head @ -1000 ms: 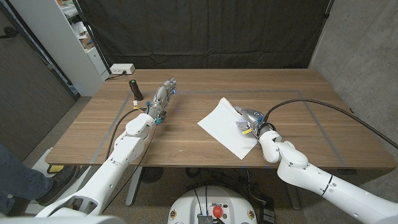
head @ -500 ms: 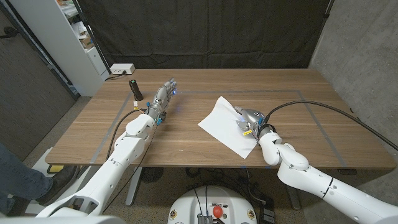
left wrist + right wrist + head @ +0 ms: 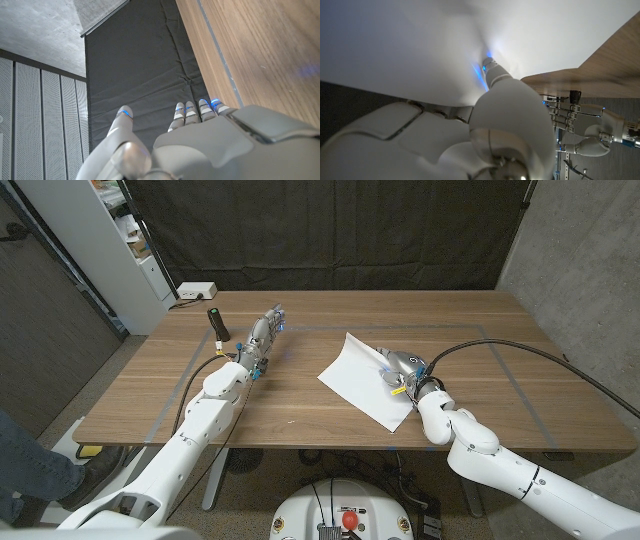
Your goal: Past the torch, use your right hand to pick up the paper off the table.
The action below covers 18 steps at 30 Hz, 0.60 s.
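Observation:
A white sheet of paper [image 3: 353,377] lies right of the table's middle, its far edge curled up off the wood. My right hand [image 3: 401,369] pinches the sheet's right side. In the right wrist view the paper [image 3: 420,45] spreads over my right hand [image 3: 485,135], with one fingertip [image 3: 490,66] pressed against it. The black torch [image 3: 214,321] stands at the far left. Beside the torch my left hand [image 3: 262,335] reaches out over the table [image 3: 300,395], fingers straight and holding nothing. The left wrist view shows that left hand [image 3: 200,140] with its fingers apart.
A white socket box [image 3: 196,290] sits at the table's far left corner, with a white shelf unit [image 3: 110,240] behind it. Blue tape lines [image 3: 520,385] mark the tabletop. A person's leg [image 3: 25,465] stands at the lower left, off the table.
The paper's far edge has curled up higher off the table under my right hand's pinch. The left hand and the torch have stayed put.

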Each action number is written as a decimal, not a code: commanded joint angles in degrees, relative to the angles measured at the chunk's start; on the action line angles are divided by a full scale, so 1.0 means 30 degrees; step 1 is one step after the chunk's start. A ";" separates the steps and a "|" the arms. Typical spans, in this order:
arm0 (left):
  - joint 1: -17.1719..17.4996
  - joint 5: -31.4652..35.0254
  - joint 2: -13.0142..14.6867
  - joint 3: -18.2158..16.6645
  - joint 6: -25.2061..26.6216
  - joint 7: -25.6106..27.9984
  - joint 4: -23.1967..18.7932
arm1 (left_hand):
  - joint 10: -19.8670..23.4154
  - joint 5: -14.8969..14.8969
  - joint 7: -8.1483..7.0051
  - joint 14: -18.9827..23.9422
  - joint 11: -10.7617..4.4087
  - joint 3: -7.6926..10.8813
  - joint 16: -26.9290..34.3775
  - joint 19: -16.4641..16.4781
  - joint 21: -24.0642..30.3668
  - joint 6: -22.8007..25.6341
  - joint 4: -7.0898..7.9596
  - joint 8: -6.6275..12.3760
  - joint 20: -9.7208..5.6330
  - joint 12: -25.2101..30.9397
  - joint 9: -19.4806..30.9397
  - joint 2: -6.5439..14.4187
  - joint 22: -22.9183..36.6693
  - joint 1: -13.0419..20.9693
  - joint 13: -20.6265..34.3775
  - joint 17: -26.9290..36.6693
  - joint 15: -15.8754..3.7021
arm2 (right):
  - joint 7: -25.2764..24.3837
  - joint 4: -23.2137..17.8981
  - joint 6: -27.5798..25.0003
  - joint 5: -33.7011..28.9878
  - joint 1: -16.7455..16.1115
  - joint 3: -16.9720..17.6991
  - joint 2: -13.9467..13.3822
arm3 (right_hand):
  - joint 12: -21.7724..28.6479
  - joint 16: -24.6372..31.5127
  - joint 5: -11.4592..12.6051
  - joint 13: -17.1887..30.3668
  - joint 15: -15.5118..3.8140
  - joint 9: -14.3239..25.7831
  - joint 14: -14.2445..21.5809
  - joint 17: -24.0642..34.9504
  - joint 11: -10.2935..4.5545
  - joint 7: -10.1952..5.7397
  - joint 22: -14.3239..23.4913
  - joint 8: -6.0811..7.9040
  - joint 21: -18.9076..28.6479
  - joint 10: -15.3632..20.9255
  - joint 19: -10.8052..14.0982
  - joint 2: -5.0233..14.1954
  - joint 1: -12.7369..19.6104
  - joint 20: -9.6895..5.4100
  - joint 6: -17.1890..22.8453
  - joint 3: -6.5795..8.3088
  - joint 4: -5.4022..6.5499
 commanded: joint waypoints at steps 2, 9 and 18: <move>-0.0232 0.0017 -0.0117 0.0108 0.0031 -0.0111 0.0196 | 0.0015 -0.0081 0.0109 -0.0078 0.0032 -0.0030 -0.0073 0.0069 -0.0040 0.0125 -0.0011 -0.0028 0.0077 -0.0042 0.0051 0.0229 0.0055 0.0072 0.0076 0.0083 0.0088 | 0.0140 -0.0841 -0.0183 -0.0115 -0.0298 0.0405 -0.0289 | 0.0182 0.0009 -0.0102 0.0644 -0.1571 0.0089 0.0281 0.0086 -0.0016 0.0012 0.0065 0.0009 -0.0033 0.0156 0.0092 0.0050 0.0289 -0.0010 0.0211 -0.0075 0.0042; -0.0347 0.0036 -0.0161 0.0158 0.0048 -0.0159 0.0239 | 0.0026 -0.0082 0.0119 -0.0079 0.0062 -0.0036 -0.0074 0.0074 -0.0067 0.0124 -0.0012 -0.0030 0.0084 -0.0040 0.0051 0.0235 0.0056 0.0074 0.0077 0.0083 0.0093 | 0.0317 -0.1364 -0.0382 -0.0277 -0.0415 0.0584 -0.0391 | 0.0265 0.0026 -0.0138 0.0706 -0.1597 0.0094 0.0372 0.0167 -0.0028 0.0024 0.0065 -0.0007 -0.0044 0.0154 0.0095 0.0064 0.0351 0.0022 0.0327 -0.0122 0.0065; -0.0388 0.0113 -0.0157 0.0179 0.0098 -0.0064 0.0173 | 0.0039 -0.0085 0.0128 -0.0076 0.0043 -0.0046 -0.0075 0.0095 -0.0104 0.0135 -0.0011 -0.0029 0.0081 -0.0038 0.0051 0.0247 0.0058 0.0077 0.0078 0.0083 0.0094 | 0.0948 -0.1957 -0.0867 -0.0733 -0.0398 0.0593 -0.0575 | 0.0326 0.0007 -0.0174 0.0752 -0.1569 0.0101 0.0412 0.0264 0.0028 0.0048 0.0062 -0.0051 -0.0109 0.0092 -0.0030 0.0092 0.0415 0.0017 0.0407 -0.0180 0.0098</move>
